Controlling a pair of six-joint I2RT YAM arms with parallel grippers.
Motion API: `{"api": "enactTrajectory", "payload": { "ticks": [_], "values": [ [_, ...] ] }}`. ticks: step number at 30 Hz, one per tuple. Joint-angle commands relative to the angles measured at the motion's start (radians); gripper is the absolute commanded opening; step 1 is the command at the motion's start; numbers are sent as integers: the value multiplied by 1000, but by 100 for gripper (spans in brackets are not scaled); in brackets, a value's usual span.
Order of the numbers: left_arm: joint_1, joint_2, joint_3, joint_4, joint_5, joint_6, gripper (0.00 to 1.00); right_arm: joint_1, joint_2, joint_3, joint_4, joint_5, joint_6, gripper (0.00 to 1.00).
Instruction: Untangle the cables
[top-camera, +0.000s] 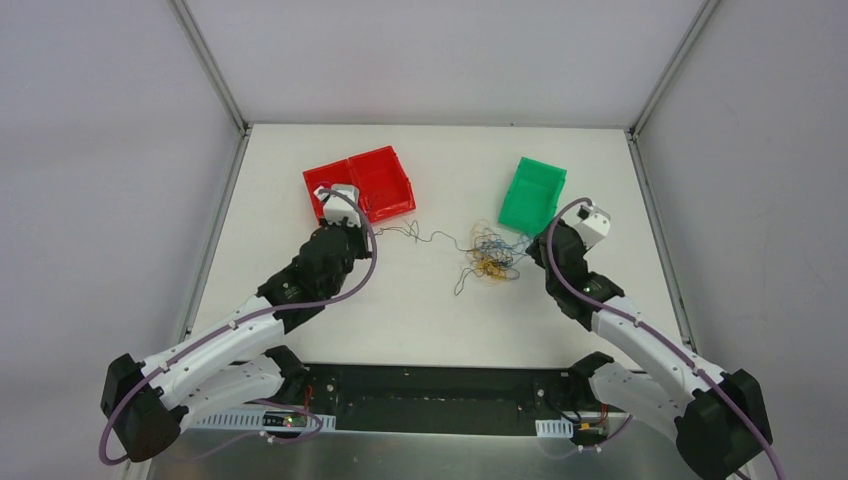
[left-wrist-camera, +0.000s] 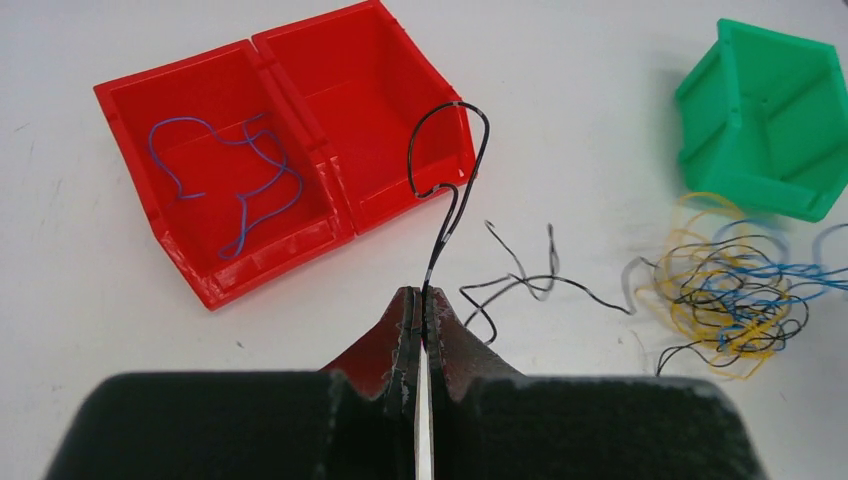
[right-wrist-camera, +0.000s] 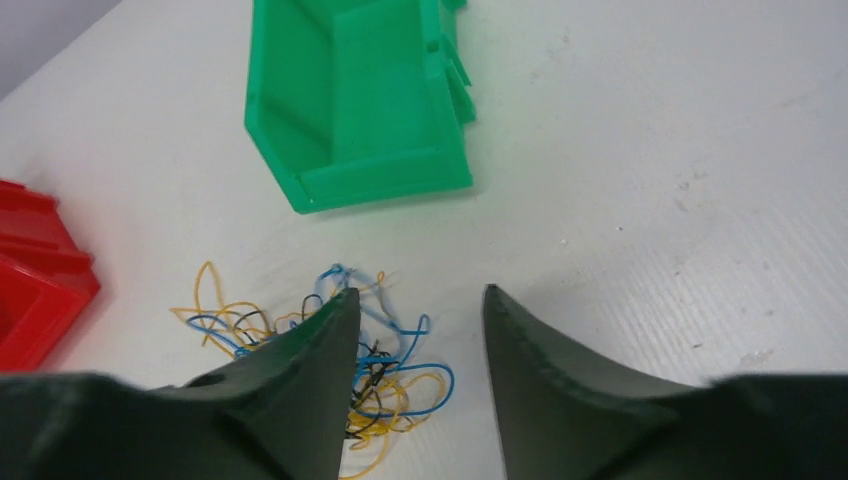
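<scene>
A tangle of thin yellow, blue and black wires (top-camera: 488, 256) lies mid-table; it also shows in the left wrist view (left-wrist-camera: 735, 285) and the right wrist view (right-wrist-camera: 400, 365). My left gripper (left-wrist-camera: 422, 292) is shut on a black wire (left-wrist-camera: 445, 215) that loops up in front of the red bins and trails right (left-wrist-camera: 540, 285) toward the tangle. In the top view the left gripper (top-camera: 345, 222) sits just in front of the red bins. A blue wire (left-wrist-camera: 235, 180) lies in the left red bin. My right gripper (right-wrist-camera: 418, 295) is open and empty, just right of the tangle.
Two joined red bins (top-camera: 362, 184) stand at the back left; the right one (left-wrist-camera: 385, 95) holds no wire. A green bin (top-camera: 533, 193) lies behind the tangle, also in the right wrist view (right-wrist-camera: 350, 100). Enclosure walls surround the white table (top-camera: 420, 310).
</scene>
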Motion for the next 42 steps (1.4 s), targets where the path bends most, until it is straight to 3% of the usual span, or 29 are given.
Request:
{"api": "enactTrajectory", "payload": {
  "ticks": [1, 4, 10, 15, 21, 29, 34, 37, 42],
  "values": [
    [12, -36, -36, 127, 68, 6, 0, -3, -16, 55, 27, -155, -67, 63],
    [12, -38, -46, 170, 193, 33, 0, 6, -53, 16, 125, -295, -130, 74],
    [12, -27, -39, 183, 282, 43, 0, 71, -68, -21, 267, -502, -244, 76],
    [11, -57, -61, 214, 322, 47, 0, 255, 37, 41, 257, -397, -376, 70],
    [12, -141, -90, 242, 370, 38, 0, 358, 229, 137, 246, -281, -484, 69],
    [12, -243, -116, 265, 451, 16, 0, 380, 511, 292, 225, -165, -561, 71],
    [11, -276, -115, 262, 496, -2, 0, 346, 662, 401, 94, 9, -458, 72],
    [12, -334, -137, 259, 422, -12, 0, 256, 724, 462, -22, -43, -338, 67],
    [11, -491, -218, 233, 95, -62, 0, 143, 716, 457, -87, -128, -214, 55]
  ]
}}
